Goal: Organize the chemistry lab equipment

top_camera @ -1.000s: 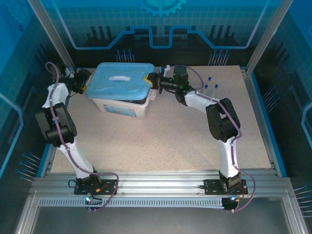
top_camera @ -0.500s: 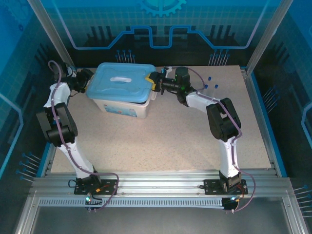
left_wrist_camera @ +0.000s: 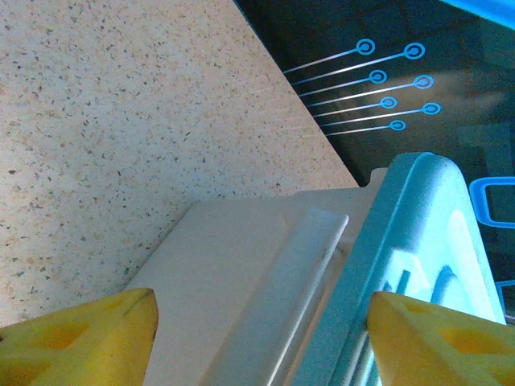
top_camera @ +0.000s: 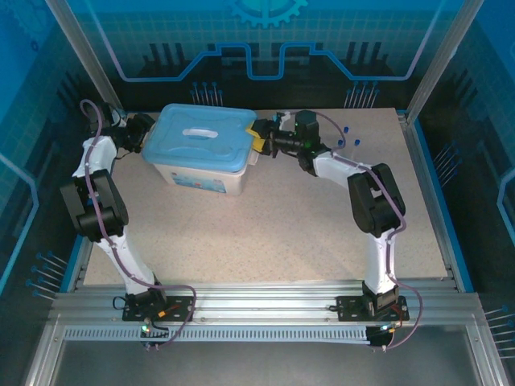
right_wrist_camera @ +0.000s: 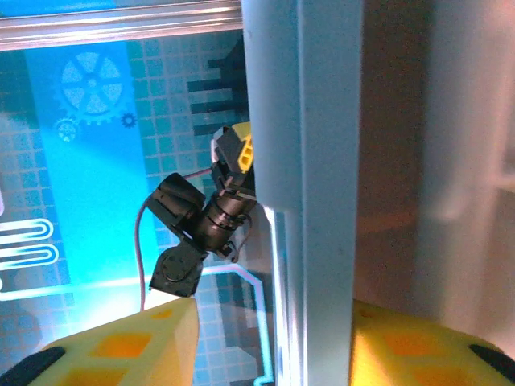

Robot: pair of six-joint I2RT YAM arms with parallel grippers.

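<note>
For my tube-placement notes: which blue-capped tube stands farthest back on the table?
The blue-capped tube nearest the back edge of the table, standing alone; the other tubes stand further forward, beside the right arm.

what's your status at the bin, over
Both grippers open: left gripper at bin left end, right gripper at lid right edge. Blue-capped tubes standing out on table. Lid on bin, blocking loading.

Cool blue cast from glowing backdrop panels, even tabletop light, soft shadows, blurred wrist-view foregrounds
</note>
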